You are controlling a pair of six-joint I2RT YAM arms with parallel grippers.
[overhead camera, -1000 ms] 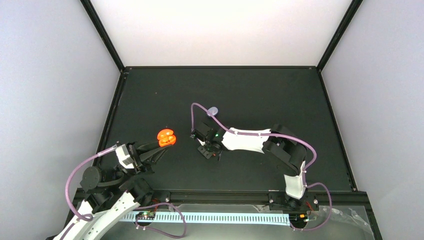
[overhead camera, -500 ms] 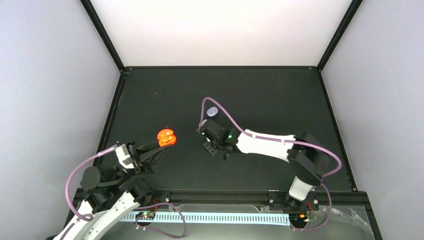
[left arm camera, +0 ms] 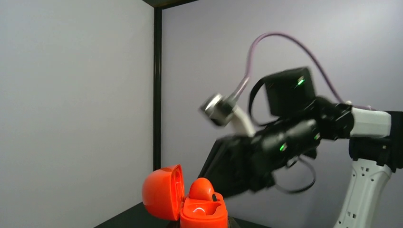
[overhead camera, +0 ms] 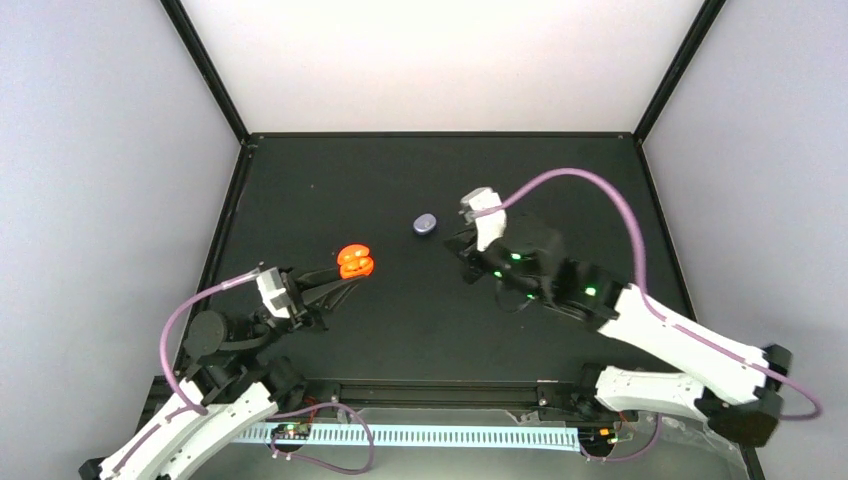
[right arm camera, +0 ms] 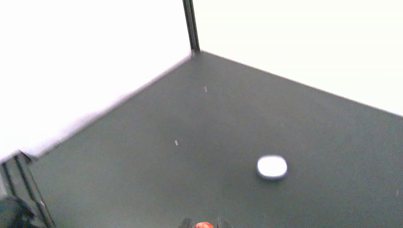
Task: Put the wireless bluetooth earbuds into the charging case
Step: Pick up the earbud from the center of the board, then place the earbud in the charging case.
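My left gripper (overhead camera: 340, 280) is shut on the base of an open red-orange charging case (overhead camera: 355, 262), held above the table's left side. In the left wrist view the case (left arm camera: 203, 213) has its lid (left arm camera: 160, 194) swung to the left, and one red-orange earbud (left arm camera: 202, 188) sits in the far socket. My right gripper (overhead camera: 463, 246) hangs right of centre, its tips pointing left. At the bottom edge of the right wrist view its fingertips (right arm camera: 186, 223) pinch a small red-orange earbud (right arm camera: 205, 225). My right arm, blurred, fills the background of the left wrist view.
A closed pale purple case (overhead camera: 425, 223) lies on the black mat (overhead camera: 330, 190) just left of my right gripper; it also shows as a pale pebble (right arm camera: 272, 167) in the right wrist view. Black frame posts and white walls bound the mat on three sides.
My right arm has risen and swung from the mat's centre toward the back right, earbud still pinched. My left gripper has carried the open case slightly right and farther back.
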